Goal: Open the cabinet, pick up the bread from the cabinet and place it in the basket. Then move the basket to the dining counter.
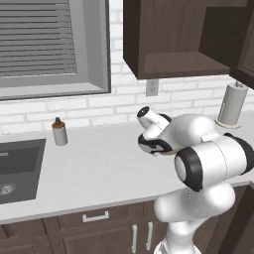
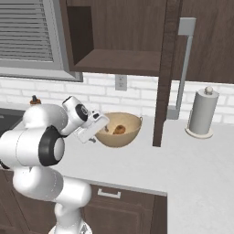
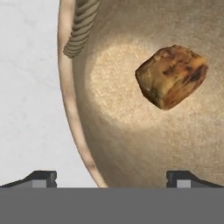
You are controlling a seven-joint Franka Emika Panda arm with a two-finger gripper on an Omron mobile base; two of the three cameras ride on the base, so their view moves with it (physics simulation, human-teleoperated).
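The tan basket (image 2: 129, 135) stands on the light grey worktop under the open cabinet (image 2: 116, 61). The bread (image 2: 119, 129) lies inside the basket, on its bottom. In the hand view the bread (image 3: 171, 76) is a brown chunk, upper right in the basket's hollow, and the basket's rim (image 3: 70, 105) runs down between my fingertips. My gripper (image 3: 114, 179) is open and straddles that rim on the basket's left side, with one fingertip (image 3: 41, 178) over the worktop and the other inside. My gripper (image 2: 99, 129) holds nothing. The cabinet's shelf (image 1: 181, 62) is bare.
The cabinet's open door (image 2: 165, 68) juts out edge-on just right of the basket, silver handle (image 2: 183, 68) behind it. A paper towel roll (image 2: 201, 112) stands further right. A soap bottle (image 1: 59, 132) and a sink (image 1: 17, 166) are at the left. A rope handle (image 3: 81, 30) hangs on the rim.
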